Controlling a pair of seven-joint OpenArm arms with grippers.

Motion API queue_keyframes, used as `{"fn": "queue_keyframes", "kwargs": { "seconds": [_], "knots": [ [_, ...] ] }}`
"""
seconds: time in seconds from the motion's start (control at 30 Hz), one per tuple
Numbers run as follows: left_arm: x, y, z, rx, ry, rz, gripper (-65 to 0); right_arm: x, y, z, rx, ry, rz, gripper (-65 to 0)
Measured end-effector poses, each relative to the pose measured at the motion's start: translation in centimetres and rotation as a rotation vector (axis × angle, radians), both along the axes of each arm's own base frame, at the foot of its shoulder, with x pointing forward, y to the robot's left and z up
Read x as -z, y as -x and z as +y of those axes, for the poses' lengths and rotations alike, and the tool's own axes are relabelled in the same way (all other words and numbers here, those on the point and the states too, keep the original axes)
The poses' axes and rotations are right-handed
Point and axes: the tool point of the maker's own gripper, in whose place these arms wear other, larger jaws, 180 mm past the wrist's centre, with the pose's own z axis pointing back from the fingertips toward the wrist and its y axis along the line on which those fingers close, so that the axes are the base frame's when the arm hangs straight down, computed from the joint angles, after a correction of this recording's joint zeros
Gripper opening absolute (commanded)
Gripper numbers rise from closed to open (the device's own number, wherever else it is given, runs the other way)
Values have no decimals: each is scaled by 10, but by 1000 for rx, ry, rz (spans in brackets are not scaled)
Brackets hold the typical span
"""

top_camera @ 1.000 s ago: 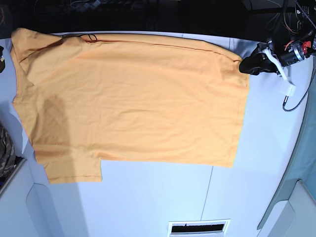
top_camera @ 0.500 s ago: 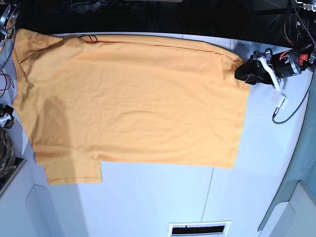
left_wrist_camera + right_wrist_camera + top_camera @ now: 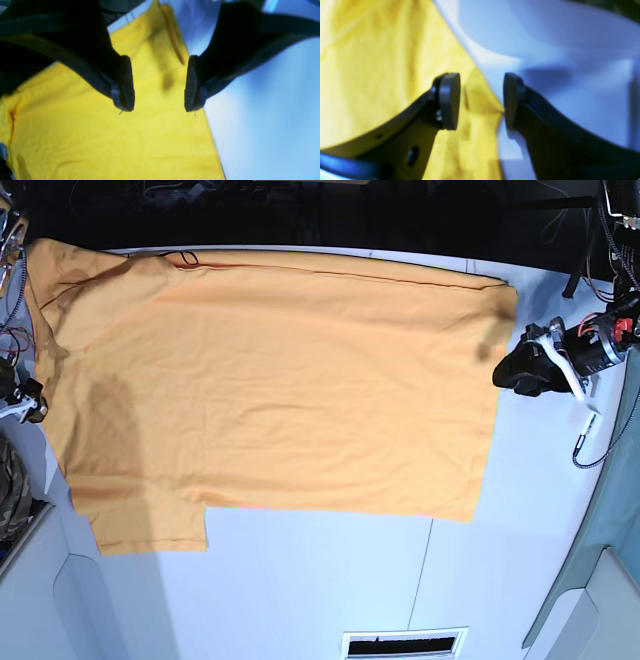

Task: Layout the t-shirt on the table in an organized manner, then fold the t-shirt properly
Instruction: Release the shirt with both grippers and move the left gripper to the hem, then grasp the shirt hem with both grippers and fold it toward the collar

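- The counter (image 3: 330,580) is bare white nearest the camera in the base view, with a thin dark seam line running up toward the cloth and a small slotted vent at the front edge.
- The t-shirt (image 3: 270,390) lies spread flat across the middle and far part of the counter, plain orange-yellow side up, one short sleeve sticking out at the near left corner.
- Its hem edge runs down the right side; its far edge lies along the counter's back edge, next to a dark background.
- The left gripper (image 3: 518,367) sits over bare counter just beside the shirt's far right corner; in the left wrist view (image 3: 159,83) its jaws stand apart, with nothing between them, hanging above the shirt's edge.
- The right gripper (image 3: 481,100) is mostly cut off at the base view's left edge; its wrist view shows the jaws apart, straddling the shirt's edge, a point of cloth at the inner face of one jaw, not clamped.
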Motion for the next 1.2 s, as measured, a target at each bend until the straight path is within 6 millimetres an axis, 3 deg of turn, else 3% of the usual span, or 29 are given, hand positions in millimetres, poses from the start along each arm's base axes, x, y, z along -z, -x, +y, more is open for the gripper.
{"fn": "queue_keyframes", "kwargs": {
  "seconds": [0.13, 0.33, 0.6, 0.73, 0.83, 1.13, 1.2],
  "knots": [
    [12, -5, 10, -33, -4, 34, -292, 2, -10, 20, -21, -32, -21, -376],
    [10, -31, 19, -81, 20, 12, -292, 3, -18, 39, -58, -62, -40, -376],
    [21, -80, 49, -210, 15, -13, -292, 3, -21, 45, -59, -75, -48, -376],
    [27, -105, 51, -275, 56, -13, -292, 3, -21, 46, -55, -87, -50, -376],
    [45, -111, 41, -302, 85, 32, -292, 3, -21, 48, -50, -104, -48, -376],
    [66, -128, -44, -165, 128, 25, -298, 5, -21, 58, -71, -130, -44, -377],
    [67, -129, -53, -137, 117, 23, -369, 5, -21, 59, -74, -131, -42, -378]
  ]
}}
